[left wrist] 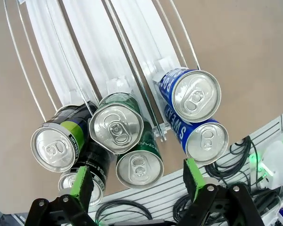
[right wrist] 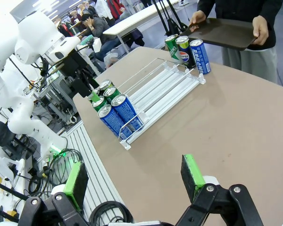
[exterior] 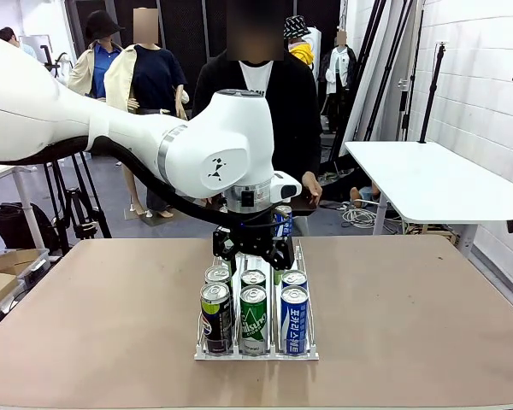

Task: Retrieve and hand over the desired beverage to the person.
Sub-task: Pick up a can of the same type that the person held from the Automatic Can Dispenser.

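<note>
A clear wire rack (exterior: 303, 295) on the brown table holds cans in three lanes: black-and-lime (exterior: 215, 314), green (exterior: 253, 318) and blue (exterior: 293, 318). My left gripper (exterior: 255, 249) hangs open just above the front cans. From its wrist I look down on the can tops, a green can (left wrist: 117, 129) centred ahead of the open gripper (left wrist: 137, 181). My right gripper (right wrist: 134, 181) is open and empty, high over the table's side. Three more cans (right wrist: 187, 49) stand at the rack's far end. The person (exterior: 261, 94) stands there holding a dark tray (right wrist: 221, 33).
Bare tabletop (exterior: 410, 307) lies on both sides of the rack. A white side table (exterior: 427, 179) stands at the back right. Cables and a grey slotted rail (right wrist: 92, 165) run along the table's robot-side edge.
</note>
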`<state>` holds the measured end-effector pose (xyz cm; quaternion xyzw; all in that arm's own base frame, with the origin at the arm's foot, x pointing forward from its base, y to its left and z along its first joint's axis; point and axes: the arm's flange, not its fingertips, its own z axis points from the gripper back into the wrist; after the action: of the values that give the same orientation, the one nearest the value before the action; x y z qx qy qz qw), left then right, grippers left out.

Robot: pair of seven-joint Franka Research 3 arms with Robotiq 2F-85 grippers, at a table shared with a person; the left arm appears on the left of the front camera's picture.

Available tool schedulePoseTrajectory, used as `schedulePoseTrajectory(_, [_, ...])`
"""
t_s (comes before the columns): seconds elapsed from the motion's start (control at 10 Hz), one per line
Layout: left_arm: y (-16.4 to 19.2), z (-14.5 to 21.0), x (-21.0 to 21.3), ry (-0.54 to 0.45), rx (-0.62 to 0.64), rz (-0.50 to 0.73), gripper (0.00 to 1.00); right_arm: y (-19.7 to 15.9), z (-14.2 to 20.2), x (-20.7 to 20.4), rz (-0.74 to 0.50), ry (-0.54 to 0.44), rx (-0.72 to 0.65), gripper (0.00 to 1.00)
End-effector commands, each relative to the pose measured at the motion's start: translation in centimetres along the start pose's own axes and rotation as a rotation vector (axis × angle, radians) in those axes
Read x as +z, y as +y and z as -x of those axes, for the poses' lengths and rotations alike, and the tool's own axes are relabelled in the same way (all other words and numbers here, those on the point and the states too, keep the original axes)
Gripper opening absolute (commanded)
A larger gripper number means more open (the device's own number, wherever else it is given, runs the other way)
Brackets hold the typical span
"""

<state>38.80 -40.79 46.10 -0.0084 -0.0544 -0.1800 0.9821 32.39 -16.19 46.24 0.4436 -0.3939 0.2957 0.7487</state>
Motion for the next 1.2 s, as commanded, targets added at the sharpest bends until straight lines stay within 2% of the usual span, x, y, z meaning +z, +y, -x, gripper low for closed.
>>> schedulePoseTrajectory(0.0, [-0.4,0.3,-0.7,0.010,0.024,-0.030,1.00,0.0,-0.1,-0.1,-0.008,-0.014,0.001,1.00])
schedulePoseTrajectory(0.3, [-0.2,1.0,-1.4,0.015,0.021,-0.052,1.00,0.0,-0.1,-0.1,-0.008,-0.014,0.001,1.00])
schedulePoseTrajectory(0.8, [-0.4,1.4,-3.9,0.065,0.001,-0.032,1.00,0.0,-0.1,-0.1,-0.008,-0.014,0.001,1.00])
schedulePoseTrajectory(1.1, [-1.3,1.4,-3.8,0.069,-0.014,-0.002,1.00,0.0,-0.1,-0.1,-0.008,-0.014,0.001,1.00])
